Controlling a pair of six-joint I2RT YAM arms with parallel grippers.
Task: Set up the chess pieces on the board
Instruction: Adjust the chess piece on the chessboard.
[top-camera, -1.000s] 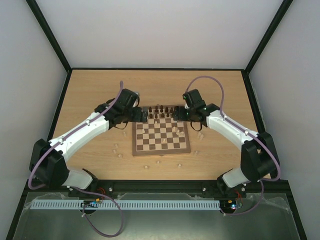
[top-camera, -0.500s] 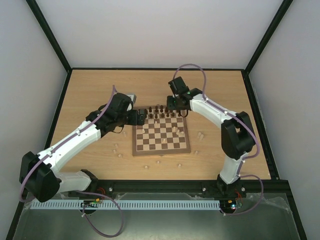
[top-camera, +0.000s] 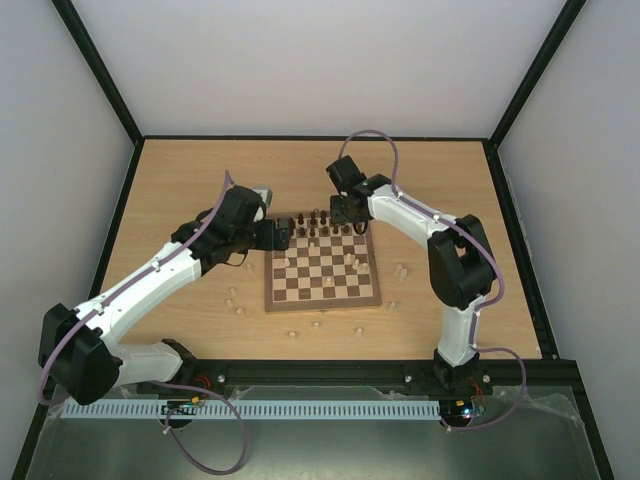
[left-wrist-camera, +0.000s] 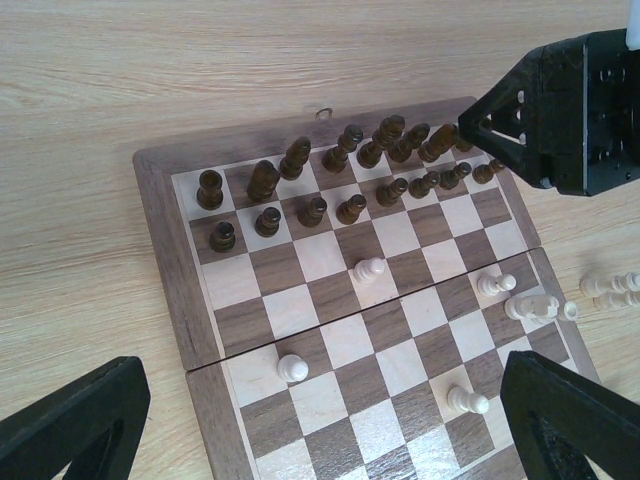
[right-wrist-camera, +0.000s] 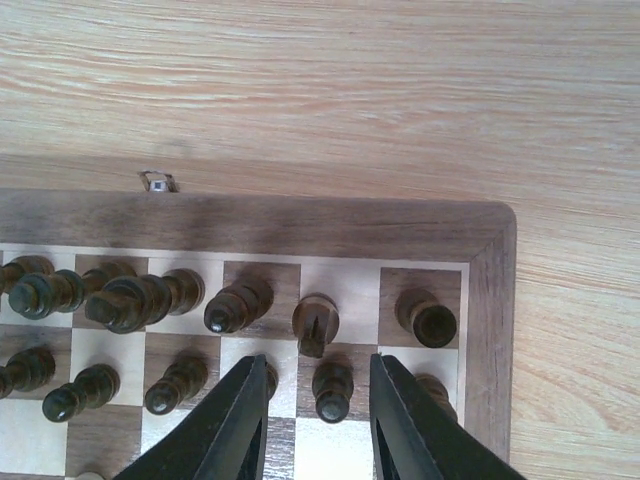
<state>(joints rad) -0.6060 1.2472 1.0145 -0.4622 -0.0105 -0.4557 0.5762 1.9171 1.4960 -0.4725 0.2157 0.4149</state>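
The board (top-camera: 322, 304) lies in the middle of the table. Dark chess pieces (top-camera: 320, 220) stand in two rows along its far edge. Several pale pieces (left-wrist-camera: 369, 270) stand scattered on the squares, and one (left-wrist-camera: 535, 306) lies on its side. My right gripper (right-wrist-camera: 318, 372) hangs over the far right corner with its jaws narrowed but open. A dark pawn (right-wrist-camera: 333, 388) stands between the fingers with a gap on each side. A knight (right-wrist-camera: 315, 322) and a rook (right-wrist-camera: 430, 320) stand just beyond. My left gripper (left-wrist-camera: 320, 430) is wide open and empty above the board's left half.
Loose pale pieces lie on the table left of the board (top-camera: 232, 297), to its right (top-camera: 400, 270) and in front of it (top-camera: 292, 332). A small metal clasp (right-wrist-camera: 157, 182) sits on the board's far border. The right gripper's black body (left-wrist-camera: 565, 110) looms over the far right corner.
My right arm has swung from the board's right side round to its far edge, and its jaws have narrowed around a dark pawn. The left arm shifted slightly, then held still.
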